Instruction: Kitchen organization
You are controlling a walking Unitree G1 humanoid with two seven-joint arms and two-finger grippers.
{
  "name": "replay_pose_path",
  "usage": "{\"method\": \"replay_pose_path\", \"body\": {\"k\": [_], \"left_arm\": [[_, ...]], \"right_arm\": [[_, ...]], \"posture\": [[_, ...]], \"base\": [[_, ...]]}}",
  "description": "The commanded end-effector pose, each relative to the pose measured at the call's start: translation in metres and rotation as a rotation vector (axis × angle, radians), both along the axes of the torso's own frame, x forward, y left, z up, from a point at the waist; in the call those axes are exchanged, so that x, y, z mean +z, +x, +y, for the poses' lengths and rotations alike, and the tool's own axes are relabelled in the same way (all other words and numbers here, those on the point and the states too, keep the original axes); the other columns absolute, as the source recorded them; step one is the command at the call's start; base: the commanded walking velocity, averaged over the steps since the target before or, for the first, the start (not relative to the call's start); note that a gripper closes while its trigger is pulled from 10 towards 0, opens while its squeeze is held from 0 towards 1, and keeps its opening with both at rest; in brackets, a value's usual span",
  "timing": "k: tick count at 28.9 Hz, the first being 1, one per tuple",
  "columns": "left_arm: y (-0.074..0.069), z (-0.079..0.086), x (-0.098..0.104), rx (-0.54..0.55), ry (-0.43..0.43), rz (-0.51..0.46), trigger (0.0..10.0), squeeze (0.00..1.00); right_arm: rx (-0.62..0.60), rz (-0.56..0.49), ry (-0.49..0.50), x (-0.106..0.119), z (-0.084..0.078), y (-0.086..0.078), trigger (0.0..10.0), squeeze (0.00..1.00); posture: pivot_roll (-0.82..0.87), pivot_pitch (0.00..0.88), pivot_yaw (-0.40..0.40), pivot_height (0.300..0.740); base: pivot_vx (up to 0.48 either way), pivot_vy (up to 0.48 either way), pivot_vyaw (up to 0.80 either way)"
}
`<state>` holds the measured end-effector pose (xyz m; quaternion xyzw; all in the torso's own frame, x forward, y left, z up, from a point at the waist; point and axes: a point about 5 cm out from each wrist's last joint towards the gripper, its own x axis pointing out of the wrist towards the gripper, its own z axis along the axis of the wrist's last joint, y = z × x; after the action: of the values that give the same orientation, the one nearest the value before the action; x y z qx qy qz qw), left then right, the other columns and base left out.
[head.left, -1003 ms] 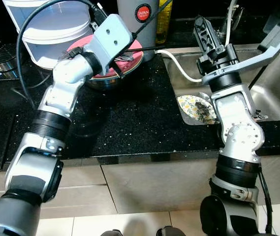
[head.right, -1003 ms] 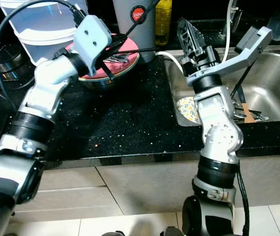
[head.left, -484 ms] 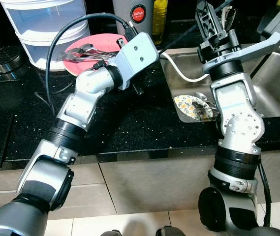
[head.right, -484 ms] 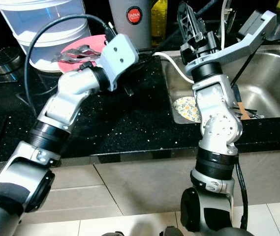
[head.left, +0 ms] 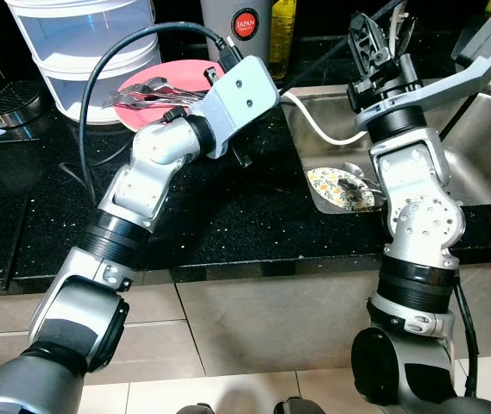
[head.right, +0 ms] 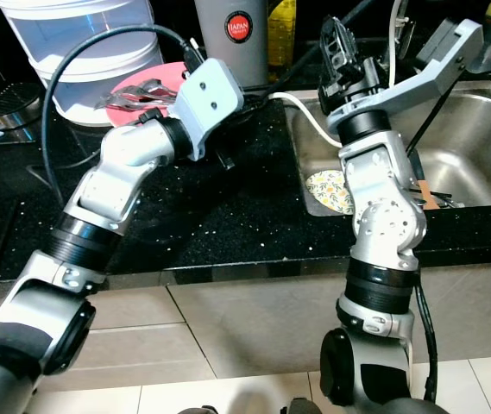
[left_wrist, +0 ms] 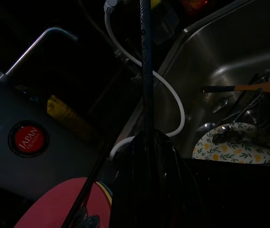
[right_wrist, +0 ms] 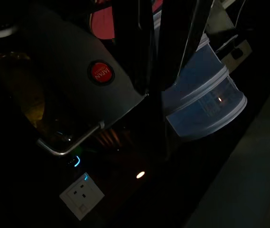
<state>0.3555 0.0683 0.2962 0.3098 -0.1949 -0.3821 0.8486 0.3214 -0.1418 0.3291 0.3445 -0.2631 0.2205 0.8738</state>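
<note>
A pink plate [head.left: 154,79] with several pieces of cutlery sits on the black counter [head.left: 228,216] at the back. A floral plate [head.left: 340,185] with dark scraps lies in the steel sink [head.left: 478,164]. My left gripper [head.left: 243,157] is held level well above the counter between the pink plate and the sink edge, mostly hidden under its wrist housing. My right gripper [head.left: 373,39] is raised above the sink's back left corner, pointing up, open, with nothing between its fingers.
A white lidded tub [head.left: 81,43], a grey canister with a red label [head.left: 245,21] and a yellow bottle [head.left: 282,26] line the back. A white hose [head.left: 314,121] runs into the sink. Wooden-handled utensils [head.right: 426,194] lie in the basin. A wall socket [right_wrist: 81,197] is behind.
My left arm swung right, off the pink plate, to the counter beside the sink, then held still. The right gripper stayed raised.
</note>
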Motion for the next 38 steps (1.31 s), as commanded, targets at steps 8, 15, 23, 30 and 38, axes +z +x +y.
{"method": "replay_pose_path", "body": {"k": [8, 15, 23, 30, 38], "left_arm": [[-0.003, -0.003, -0.005, 0.004, 0.006, -0.004, 10.0, 1.0], [-0.01, 0.005, 0.008, -0.004, -0.144, -0.006, 10.0, 0.0], [-0.022, 0.029, 0.007, -0.021, -0.352, 0.102, 10.0, 0.0], [-0.017, 0.044, 0.004, 0.092, -0.402, 0.098, 10.0, 0.0], [-0.015, 0.049, 0.003, 0.172, -0.438, 0.096, 10.0, 0.0]], "right_arm": [[-0.014, 0.018, -0.043, -0.005, 0.004, 0.002, 10.0, 0.0], [-0.055, 0.031, -0.095, -0.01, 0.003, 0.004, 10.0, 0.0], [-0.325, 0.09, -0.261, -0.018, -0.022, 0.016, 10.0, 0.0], [-0.311, 0.077, -0.316, -0.024, -0.021, 0.018, 10.0, 0.0], [-0.268, 0.049, -0.277, -0.022, -0.013, 0.017, 10.0, 0.0]], "posture": [[0.04, 0.052, 0.015, 0.74], [0.04, 0.048, 0.016, 0.74], [0.04, 0.048, 0.011, 0.74], [0.06, 0.048, 0.002, 0.74], [0.06, 0.049, -0.003, 0.74]], "base": [[0.0, 0.0, 0.0], [0.0, 0.0, 0.0], [0.0, 0.0, 0.0], [0.0, 0.0, 0.0], [0.0, 0.0, 0.0]]}}
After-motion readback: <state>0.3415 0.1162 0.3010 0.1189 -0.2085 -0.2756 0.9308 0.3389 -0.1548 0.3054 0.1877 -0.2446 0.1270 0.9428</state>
